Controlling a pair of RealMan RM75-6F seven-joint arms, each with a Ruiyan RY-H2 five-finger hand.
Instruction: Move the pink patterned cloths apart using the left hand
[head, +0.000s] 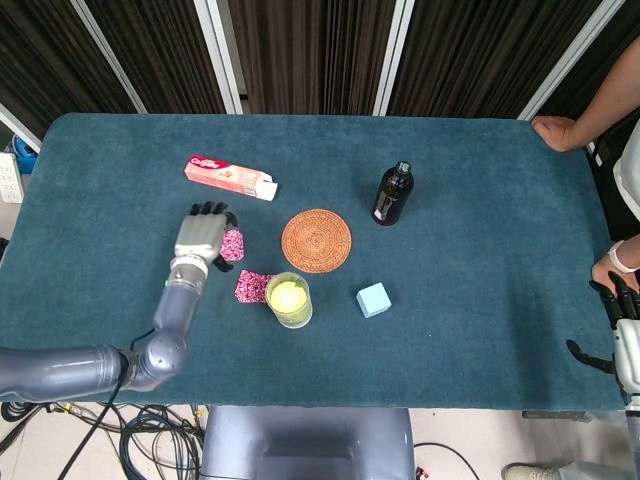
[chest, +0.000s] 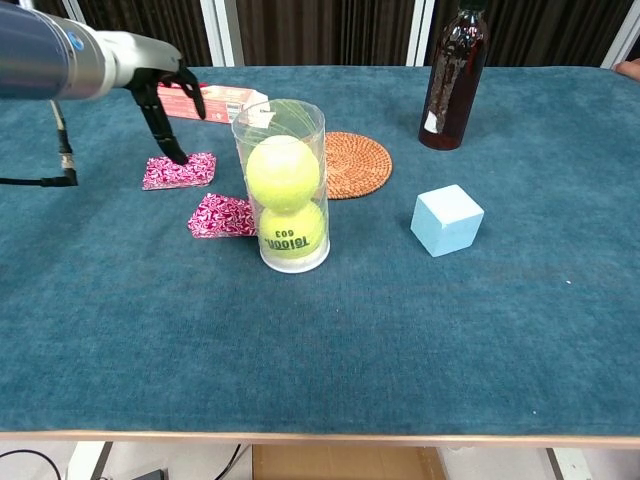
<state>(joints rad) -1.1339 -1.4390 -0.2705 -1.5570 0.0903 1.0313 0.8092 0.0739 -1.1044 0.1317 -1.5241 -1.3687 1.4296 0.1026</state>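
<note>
Looking down from the head view, the left hand (head: 201, 236) hovers over the far pink cloth (head: 232, 244), which peeks out just at its right edge. The near pink cloth (head: 251, 286) lies toward the robot and slightly right of that hand, touching or just beside the tennis ball tube (head: 289, 299). The right hand (head: 622, 340) sits at the surface's right edge, well apart from both cloths, so the left is plainly the nearer; whether the right's fingers are closed I cannot tell.

From the chest view, the left hand (chest: 160, 85) is empty, fingers spread and pointing down, one fingertip at the back edge of the far pink cloth (chest: 180, 170). The near pink cloth (chest: 224, 215) lies apart from it, long axis running left to right, its right end against the tennis ball tube (chest: 283, 187).
</note>
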